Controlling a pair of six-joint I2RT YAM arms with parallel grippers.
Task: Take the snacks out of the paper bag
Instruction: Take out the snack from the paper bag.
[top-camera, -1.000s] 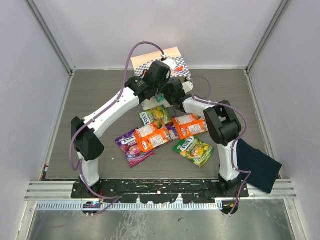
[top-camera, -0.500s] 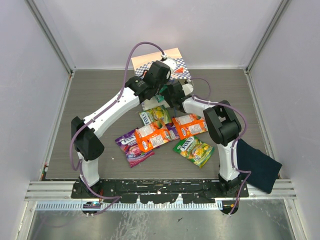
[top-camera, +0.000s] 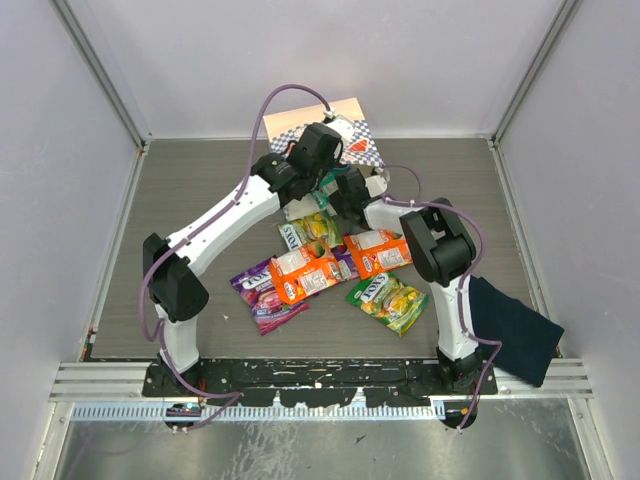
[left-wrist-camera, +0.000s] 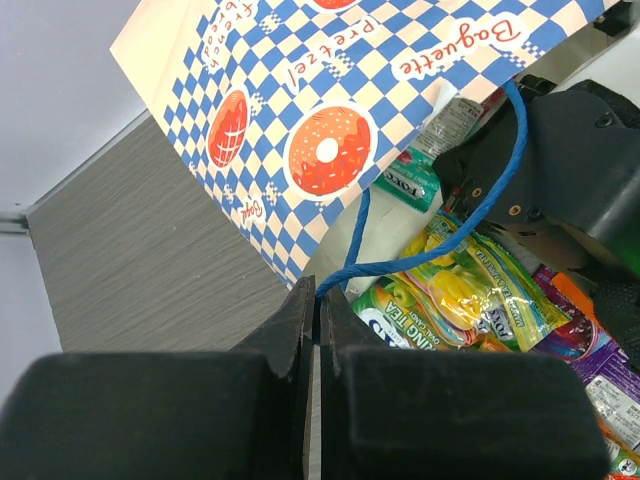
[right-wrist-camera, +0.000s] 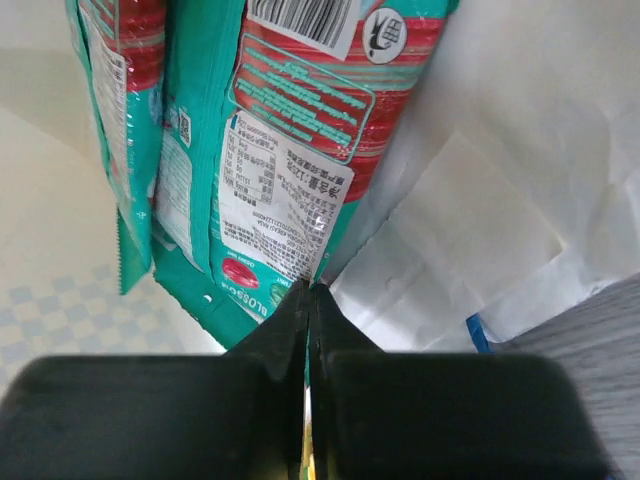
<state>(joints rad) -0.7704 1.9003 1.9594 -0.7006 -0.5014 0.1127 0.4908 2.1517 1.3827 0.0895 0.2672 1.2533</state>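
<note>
**Teal packet gripped at the bag mouth**

We judge the step in hand to be pulling one more snack out. The bag (top-camera: 340, 108) lies at the upper middle of the top view. The left pincer (left-wrist-camera: 318, 300) is closed, it seems on the blue cord (left-wrist-camera: 516, 140), and holds the mouth up. The right pincer (right-wrist-camera: 307, 295) is closed on the lower edge of a teal packet (right-wrist-camera: 290, 130). Next we should draw it down toward the packets (top-camera: 305, 270) at the centre of the counter (top-camera: 200, 180), then release.
</note>
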